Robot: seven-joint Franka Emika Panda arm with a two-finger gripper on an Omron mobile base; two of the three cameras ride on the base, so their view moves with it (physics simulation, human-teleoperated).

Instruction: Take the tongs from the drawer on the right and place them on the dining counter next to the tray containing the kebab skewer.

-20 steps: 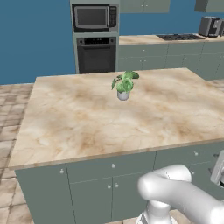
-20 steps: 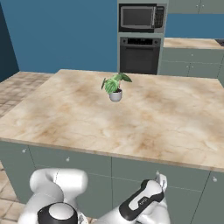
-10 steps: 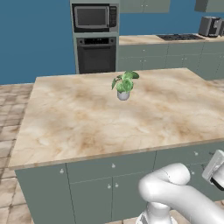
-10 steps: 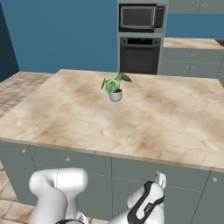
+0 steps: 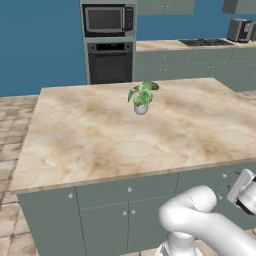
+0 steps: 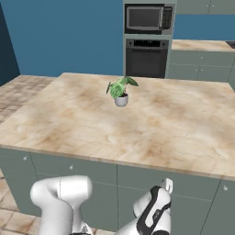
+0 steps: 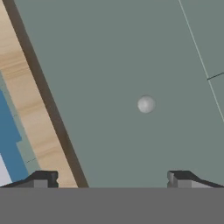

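We see one grey-green flat drawer front (image 7: 131, 65) with one small round pale knob (image 7: 145, 104) at hand view centre. One gripper (image 7: 113, 179), two dark fingertips (image 7: 43, 178) spread wide at bottom, holding nothing. One potted plant (image 5: 141, 97) on marbled kitchen island (image 5: 100, 140), upper centre.

Your arm (image 5: 200, 220) sat folded low, its elbow bent and the forearm reaching off to the right. Your gripper (image 7: 113, 177) stood wide apart, its two dark fingers (image 7: 43, 178) spread, with nothing held between them.
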